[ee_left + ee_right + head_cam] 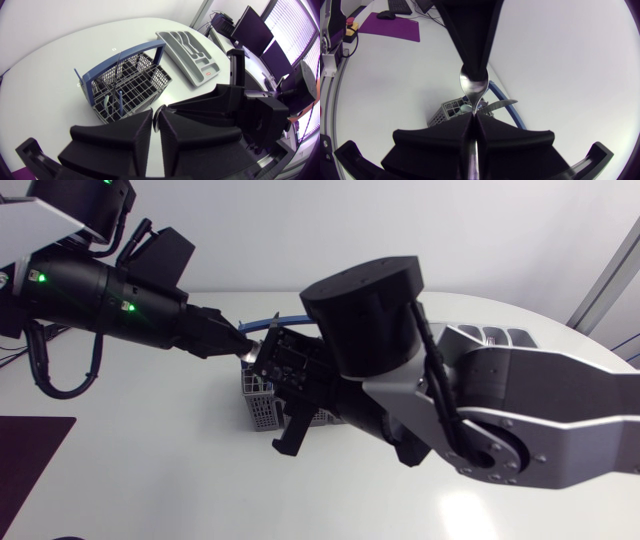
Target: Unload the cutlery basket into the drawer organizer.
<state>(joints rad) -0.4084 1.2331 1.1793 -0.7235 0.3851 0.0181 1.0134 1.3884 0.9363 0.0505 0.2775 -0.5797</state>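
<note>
Spoon (472, 88) above cutlery basket (128, 83), drawer organizer (189, 52) beside it

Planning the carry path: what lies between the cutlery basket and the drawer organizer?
Nothing: in the left wrist view, the stretch of table between the cutlery basket and the drawer organizer is bare.

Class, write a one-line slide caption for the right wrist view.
Right jaws and left jaws both pinch one spoon above the cutlery basket.
</note>
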